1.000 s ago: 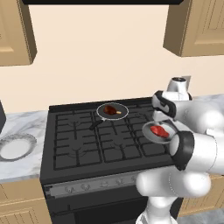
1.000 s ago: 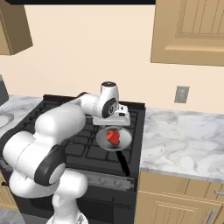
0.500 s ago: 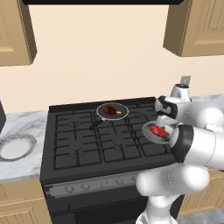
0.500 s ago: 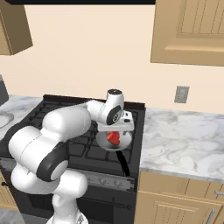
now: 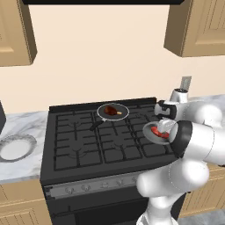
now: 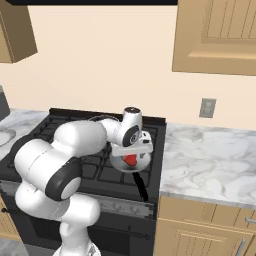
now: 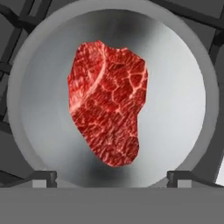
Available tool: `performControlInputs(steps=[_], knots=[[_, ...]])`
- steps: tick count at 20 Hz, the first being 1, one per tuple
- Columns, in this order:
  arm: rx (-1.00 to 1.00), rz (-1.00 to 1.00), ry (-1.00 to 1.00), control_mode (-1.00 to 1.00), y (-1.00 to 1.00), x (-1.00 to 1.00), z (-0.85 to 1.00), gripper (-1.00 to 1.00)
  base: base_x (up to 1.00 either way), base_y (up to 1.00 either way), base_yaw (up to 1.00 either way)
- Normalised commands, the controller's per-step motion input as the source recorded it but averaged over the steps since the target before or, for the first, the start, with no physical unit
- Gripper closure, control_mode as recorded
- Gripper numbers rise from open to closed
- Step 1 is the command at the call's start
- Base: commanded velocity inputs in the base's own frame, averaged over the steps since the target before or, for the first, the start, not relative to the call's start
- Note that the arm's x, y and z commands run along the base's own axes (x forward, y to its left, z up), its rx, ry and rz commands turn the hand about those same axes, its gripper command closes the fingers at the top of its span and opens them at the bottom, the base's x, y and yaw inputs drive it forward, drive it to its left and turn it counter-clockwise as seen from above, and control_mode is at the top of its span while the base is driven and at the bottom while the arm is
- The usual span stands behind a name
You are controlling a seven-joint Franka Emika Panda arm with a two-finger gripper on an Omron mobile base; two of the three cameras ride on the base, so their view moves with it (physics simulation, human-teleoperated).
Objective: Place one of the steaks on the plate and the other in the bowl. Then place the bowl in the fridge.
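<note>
Gripper (image 7: pixel 112 177) is hovering right over the near pan (image 7: pixel 192 109), jaws spread wide with nothing in them, lined up on the red steak (image 7: pixel 109 103) lying flat inside, looks like it's setting up a grab. Count: two pans on the stove (image 5: pixel 79 145), one steak each — the brown steak (image 5: pixel 112 110) sits in the back pan (image 5: pixel 124 113). One plate (image 5: pixel 27 141) waits on the left counter.

The tool (image 7: pixel 112 177) hangs wide open directly over the red steak (image 7: pixel 108 103), nothing between them. The grey pan's rim (image 7: pixel 26 57) rings the meat, with bare pan floor on both sides where the fingertips (image 7: pixel 43 176) could descend.
</note>
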Motion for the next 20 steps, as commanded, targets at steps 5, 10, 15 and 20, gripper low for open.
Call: performControlInputs(steps=[5, 10, 15, 20], knots=[[0.00, 0.16, 0.00, -1.00, 0.00, 0.03, -0.17, -1.00, 0.00, 0.00, 0.00], [-0.01, 0.15, 0.00, -1.00, 0.00, 0.13, -0.13, -1.00, 0.00, 0.00, 0.00], [0.00, 0.05, 0.00, -1.00, 0.00, 0.14, -0.18, -1.00, 0.00, 0.00, 0.00], [0.00, 0.00, 0.00, -1.00, 0.00, 0.04, -0.19, -1.00, 0.00, 0.00, 0.00]])
